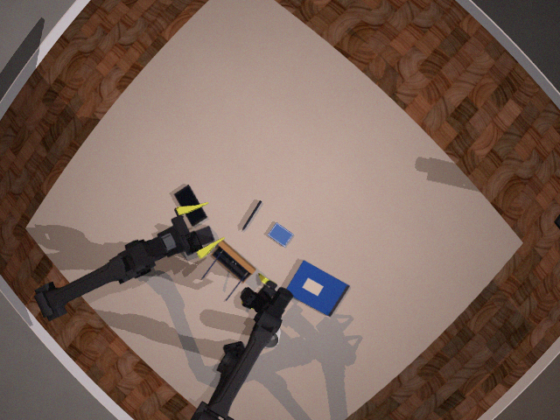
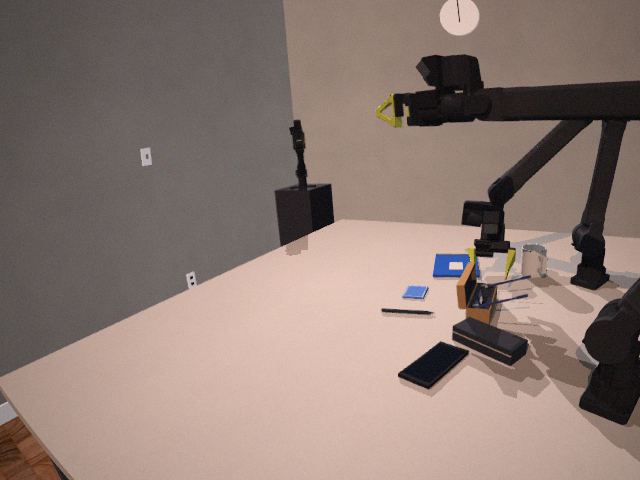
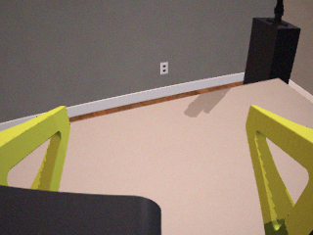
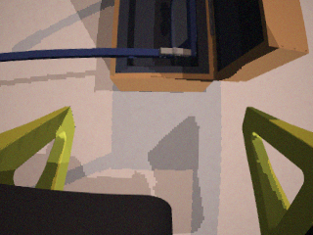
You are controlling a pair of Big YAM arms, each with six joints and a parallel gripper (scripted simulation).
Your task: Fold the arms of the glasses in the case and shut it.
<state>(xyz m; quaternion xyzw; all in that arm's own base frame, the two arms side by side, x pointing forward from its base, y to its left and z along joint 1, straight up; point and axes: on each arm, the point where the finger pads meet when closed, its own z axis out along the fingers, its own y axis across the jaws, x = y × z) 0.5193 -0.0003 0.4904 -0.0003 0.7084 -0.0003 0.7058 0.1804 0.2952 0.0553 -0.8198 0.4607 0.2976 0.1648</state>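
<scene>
Top: orange-brown case [image 1: 236, 257] [image 2: 481, 313] [image 4: 161, 83], open on table [image 1: 316, 157] [image 2: 258, 361] [image 3: 147, 162] [image 4: 29, 103], beside blue book [image 1: 333, 289] [image 2: 443, 265]. Exterior: glasses [image 2: 509, 298] [image 4: 88, 53] in case, both arms outstretched. Left wrist: left tool [image 1: 216, 228] [image 2: 401, 110] [image 3: 157, 115], spread, nothing between. Right wrist: right tool [image 1: 255, 289] [image 2: 490, 262] [image 4: 158, 115], spread, near case end.
</scene>
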